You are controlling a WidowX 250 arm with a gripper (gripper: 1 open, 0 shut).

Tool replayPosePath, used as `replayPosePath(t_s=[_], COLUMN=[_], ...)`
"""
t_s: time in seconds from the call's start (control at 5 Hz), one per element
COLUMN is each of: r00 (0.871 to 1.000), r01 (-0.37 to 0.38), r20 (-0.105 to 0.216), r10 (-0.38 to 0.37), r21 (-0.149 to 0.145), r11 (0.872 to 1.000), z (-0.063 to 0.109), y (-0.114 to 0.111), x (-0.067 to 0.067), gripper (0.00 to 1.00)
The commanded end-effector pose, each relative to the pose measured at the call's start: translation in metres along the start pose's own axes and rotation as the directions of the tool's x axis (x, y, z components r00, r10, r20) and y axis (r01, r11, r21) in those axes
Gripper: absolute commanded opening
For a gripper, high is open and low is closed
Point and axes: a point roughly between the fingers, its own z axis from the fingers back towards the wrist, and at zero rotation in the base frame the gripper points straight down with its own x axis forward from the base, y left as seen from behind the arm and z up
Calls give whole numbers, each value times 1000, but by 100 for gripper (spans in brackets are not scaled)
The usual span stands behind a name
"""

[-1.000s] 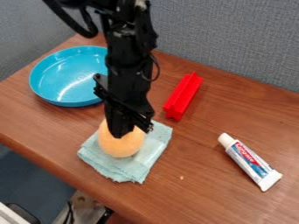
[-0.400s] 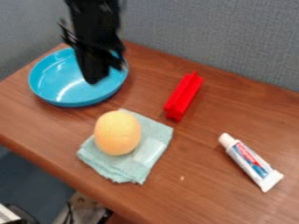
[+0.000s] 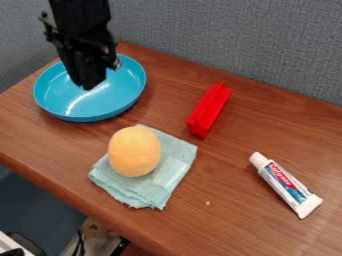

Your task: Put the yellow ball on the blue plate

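Observation:
The yellow ball [image 3: 134, 152] rests on a pale teal folded cloth [image 3: 171, 178] near the table's front edge, and nothing touches it. The blue plate [image 3: 51, 106] sits at the back left with nothing in it. My black gripper [image 3: 86, 80] hangs pointing down over the plate's middle, well up and left of the ball. Its fingers look pressed together with no gap and nothing between them. The arm hides part of the plate's far rim.
A red ridged block [image 3: 210, 108] lies right of the plate, behind the ball. A white toothpaste tube [image 3: 286, 184] lies at the front right. The brown table's front edge [image 3: 54, 190] runs close below the cloth.
The gripper left the ball, rose and moved up-left until it hung over the blue plate. The ball stayed on the cloth.

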Motion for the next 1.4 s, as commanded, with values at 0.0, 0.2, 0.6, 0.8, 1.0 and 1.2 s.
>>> replayPosePath(t_s=[0.0, 0.2, 0.6, 0.8, 1.0, 1.2], r00=[997, 996, 994, 993, 991, 989], r01=[49, 70, 102, 120, 131, 144], r20=[59, 55, 36, 14, -8, -26], r10=[-49, -69, -100, -119, -132, -145], r21=[-2, -16, -45, -48, -41, -18], r11=[999, 997, 994, 992, 990, 989], z=[22, 25, 20, 7, -12, -32], y=[-18, -30, -46, -52, -53, -51], x=[-2, -11, -20, -21, -19, -17], gripper=[0, 0, 100, 100, 100, 100])
